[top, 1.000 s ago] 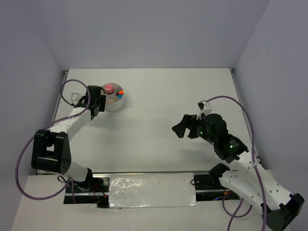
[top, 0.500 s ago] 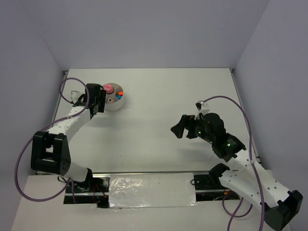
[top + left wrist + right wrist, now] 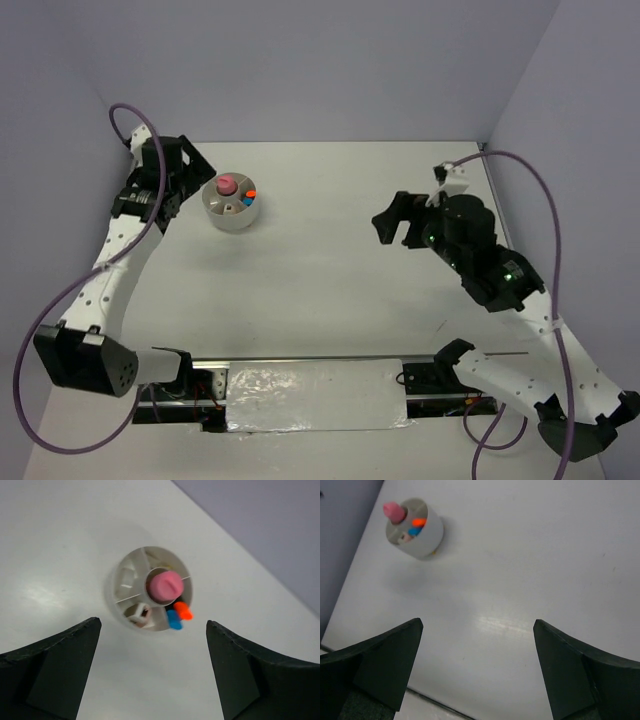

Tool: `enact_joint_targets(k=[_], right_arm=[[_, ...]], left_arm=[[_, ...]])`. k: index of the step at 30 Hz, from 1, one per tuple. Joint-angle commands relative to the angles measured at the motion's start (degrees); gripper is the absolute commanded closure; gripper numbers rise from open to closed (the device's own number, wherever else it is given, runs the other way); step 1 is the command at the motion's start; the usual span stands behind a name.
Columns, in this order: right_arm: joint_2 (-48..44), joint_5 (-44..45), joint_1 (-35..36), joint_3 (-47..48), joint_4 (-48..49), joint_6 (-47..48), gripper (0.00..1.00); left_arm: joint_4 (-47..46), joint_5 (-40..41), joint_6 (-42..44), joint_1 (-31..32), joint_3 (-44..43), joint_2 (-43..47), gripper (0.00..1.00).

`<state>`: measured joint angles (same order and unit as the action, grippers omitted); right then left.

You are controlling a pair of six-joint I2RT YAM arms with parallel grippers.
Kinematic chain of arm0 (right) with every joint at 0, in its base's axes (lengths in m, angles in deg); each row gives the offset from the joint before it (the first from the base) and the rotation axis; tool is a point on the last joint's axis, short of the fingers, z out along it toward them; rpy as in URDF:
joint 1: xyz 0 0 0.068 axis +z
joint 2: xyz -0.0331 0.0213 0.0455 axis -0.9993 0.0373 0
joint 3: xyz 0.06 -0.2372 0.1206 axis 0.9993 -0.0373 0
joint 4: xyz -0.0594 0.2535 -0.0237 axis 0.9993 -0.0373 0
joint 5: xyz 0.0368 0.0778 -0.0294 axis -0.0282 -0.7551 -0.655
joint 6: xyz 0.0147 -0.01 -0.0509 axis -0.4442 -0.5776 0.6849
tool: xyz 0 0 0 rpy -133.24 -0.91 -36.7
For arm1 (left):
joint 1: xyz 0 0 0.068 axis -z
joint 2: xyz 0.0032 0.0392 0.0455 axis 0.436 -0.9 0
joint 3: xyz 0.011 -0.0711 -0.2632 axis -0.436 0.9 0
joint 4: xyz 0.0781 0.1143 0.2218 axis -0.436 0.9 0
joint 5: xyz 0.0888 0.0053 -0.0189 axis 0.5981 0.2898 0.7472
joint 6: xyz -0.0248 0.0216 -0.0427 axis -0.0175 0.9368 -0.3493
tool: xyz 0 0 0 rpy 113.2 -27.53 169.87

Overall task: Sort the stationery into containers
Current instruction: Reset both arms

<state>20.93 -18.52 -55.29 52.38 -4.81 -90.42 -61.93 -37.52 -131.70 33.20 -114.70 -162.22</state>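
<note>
Above dish (image 3: 109, 587) | left fingers (image 3: 50, 670) lifted clear, spread | right fingers (image 3: 375, 665) raised, spread

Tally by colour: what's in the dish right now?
pink cylinder: 1
orange cap: 1
blue cap: 1
tan block: 1
whitish piece: 1
Total: at least 5 visible in the dish

1. Light was bright, even and diffuse (no hard-edged shadows anywhere).
2. Soft glare patches lay on the white table (image 3: 500, 622) in both wrist views.
3. The dish (image 3: 150, 596) looked slightly blurred in the left wrist view.
4. A faint shadow lay beside it.
</note>
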Motion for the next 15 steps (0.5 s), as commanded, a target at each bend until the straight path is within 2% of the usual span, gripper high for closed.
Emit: enact_joint_targets(k=[1, 2, 5, 8, 15], right_arm=[[0.05, 10.14, 0.03, 11.36, -7.79, 3.61, 0.0], [-0.13, 11.11, 0.03, 12.95, -9.36, 5.27, 0.0], [-2.4, 14.1, 0.03, 18.83, -11.57, 7.39, 0.0], [-4.43, 15.25, 0.03, 21.74, -13.15, 7.92, 0.0], [-6.98, 15.95, 0.03, 23.6, -17.29, 7.48, 0.0]], left_arm=[[8.86, 4.1, 19.27, 0.2, 1.5, 7.97, 0.01], [9.03, 4.45, 22.24, 0.29, 3.95, 12.7, 0.01], [14.63, 7.06, 23.94, 0.64, 5.55, 17.75, 0.01], [17.73, 9.54, 22.28, 0.64, 8.8, 20.99, 0.01], [21.68, 8.85, 17.35, 0.64, 15.22, 29.43, 0.01]])
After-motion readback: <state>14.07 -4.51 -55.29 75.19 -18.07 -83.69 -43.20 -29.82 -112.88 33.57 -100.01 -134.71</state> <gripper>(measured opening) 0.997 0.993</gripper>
